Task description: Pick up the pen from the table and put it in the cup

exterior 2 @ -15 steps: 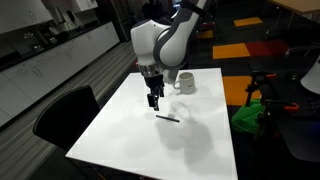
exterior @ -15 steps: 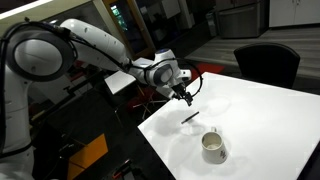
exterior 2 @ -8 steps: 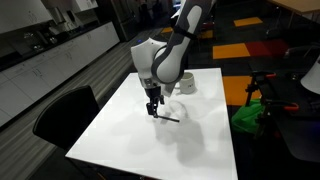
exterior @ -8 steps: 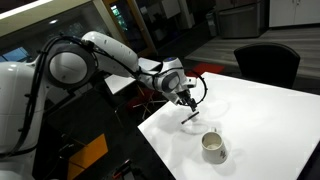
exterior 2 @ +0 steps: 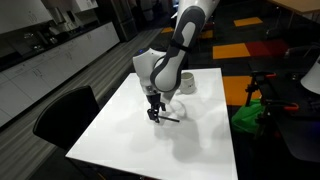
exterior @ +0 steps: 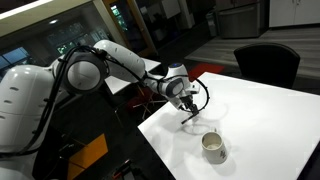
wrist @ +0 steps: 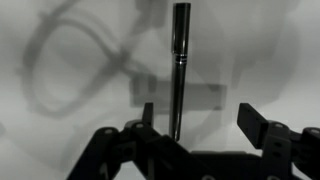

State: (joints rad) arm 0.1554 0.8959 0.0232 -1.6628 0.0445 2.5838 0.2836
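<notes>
Sitting low over the table (exterior: 262,118), the claw (wrist: 197,125) has its jaws spread wide and nothing clamped. In the wrist view the pen (wrist: 180,60) runs straight out from between the fingers (wrist: 146,118), much closer to one finger than the other, with a clear gap on both sides. It's lying flat on the white top. Its near end is lost behind the claw's dark body, so how far it reaches in is anyone's guess.

That view is grey and soft, so any print on the barrel can't be read.

In both exterior views the claw (exterior: 190,111) (exterior 2: 153,112) covers part of the pen. Most of the pen pokes out to one side, and whether the fingertips touch the tabletop can't be told. In an exterior view the pen (exterior: 190,119) is a dark stick jutting from under the claw.

The cup (exterior: 213,147) stands upright on the same table, near the claw but apart from the pen. In an exterior view the cup (exterior 2: 186,84) sits beyond the claw, partly hidden by the white arm (exterior 2: 163,68).

Further out, a dark chair (exterior: 266,62) sits at the table's far edge, cut off by it.
</notes>
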